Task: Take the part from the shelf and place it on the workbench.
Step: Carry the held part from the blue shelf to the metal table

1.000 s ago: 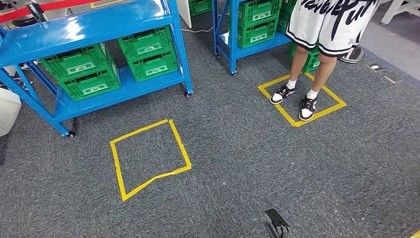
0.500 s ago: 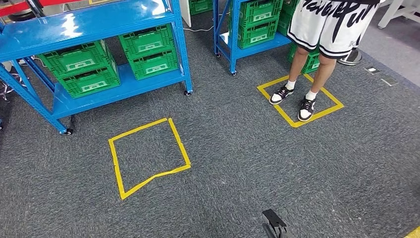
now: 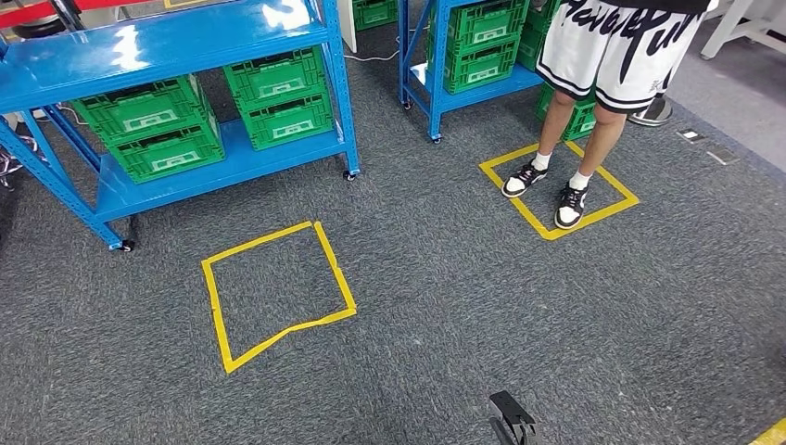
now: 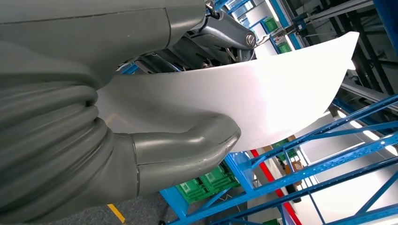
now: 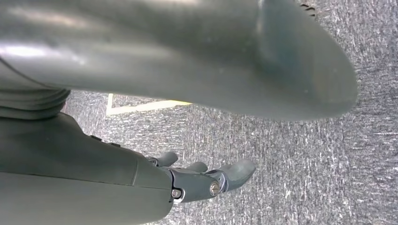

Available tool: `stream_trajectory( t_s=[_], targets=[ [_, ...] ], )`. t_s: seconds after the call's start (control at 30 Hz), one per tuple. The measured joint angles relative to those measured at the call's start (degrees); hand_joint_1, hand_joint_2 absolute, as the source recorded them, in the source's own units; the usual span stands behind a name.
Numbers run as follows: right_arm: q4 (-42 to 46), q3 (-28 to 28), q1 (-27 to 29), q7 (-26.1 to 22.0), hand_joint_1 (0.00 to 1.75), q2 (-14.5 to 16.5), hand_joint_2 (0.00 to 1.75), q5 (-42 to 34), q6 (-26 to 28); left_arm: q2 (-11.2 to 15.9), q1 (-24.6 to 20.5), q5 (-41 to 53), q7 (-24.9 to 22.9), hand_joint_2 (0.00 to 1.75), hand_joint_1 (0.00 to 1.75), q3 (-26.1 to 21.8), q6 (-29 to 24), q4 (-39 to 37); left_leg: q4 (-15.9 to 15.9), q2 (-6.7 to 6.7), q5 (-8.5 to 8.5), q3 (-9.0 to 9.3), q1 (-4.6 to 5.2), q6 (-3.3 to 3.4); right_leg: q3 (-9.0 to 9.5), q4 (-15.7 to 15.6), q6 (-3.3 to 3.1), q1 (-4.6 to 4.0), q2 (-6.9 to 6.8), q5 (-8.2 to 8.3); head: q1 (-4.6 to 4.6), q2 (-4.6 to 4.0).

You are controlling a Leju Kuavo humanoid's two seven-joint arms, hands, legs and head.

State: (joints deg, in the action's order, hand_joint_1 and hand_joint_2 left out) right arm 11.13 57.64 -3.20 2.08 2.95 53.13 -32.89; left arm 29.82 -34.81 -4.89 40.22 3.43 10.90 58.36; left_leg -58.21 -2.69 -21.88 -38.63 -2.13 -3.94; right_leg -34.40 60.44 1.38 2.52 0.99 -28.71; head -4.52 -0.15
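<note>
Against the left hand (image 4: 141, 140), a white, smooth, gently curved sheet-like part (image 4: 263, 93) is held, pinched between the thick grey thumb and the darker fingers (image 4: 220, 37) above it. Beyond the part, blue shelf (image 4: 300, 168) beams are seen. Nothing is held by the right hand (image 5: 206, 180), its fingers loosely extended above the grey carpet (image 5: 328, 164).

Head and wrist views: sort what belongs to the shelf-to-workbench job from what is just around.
Job:
- white part, held by the left hand
- blue shelf

Just around:
- green crates
- yellow tape squares
- person standing in one square
- right hand, holding nothing
</note>
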Motion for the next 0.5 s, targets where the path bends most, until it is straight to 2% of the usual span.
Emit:
stream_trajectory(
  t_s=[0.5],
  targets=[
    [0.0,0.0,0.0,0.0,0.0,0.0,0.0,0.15,0.0,0.23,-0.11,-0.12,0.0,1.75,1.75,0.0,0.05,-0.05,-0.06,0.0,0.02,-0.08,0.01,0.11,0.02,-0.15,0.12,0.01,0.01,0.08,0.0,0.0]
  ],
)
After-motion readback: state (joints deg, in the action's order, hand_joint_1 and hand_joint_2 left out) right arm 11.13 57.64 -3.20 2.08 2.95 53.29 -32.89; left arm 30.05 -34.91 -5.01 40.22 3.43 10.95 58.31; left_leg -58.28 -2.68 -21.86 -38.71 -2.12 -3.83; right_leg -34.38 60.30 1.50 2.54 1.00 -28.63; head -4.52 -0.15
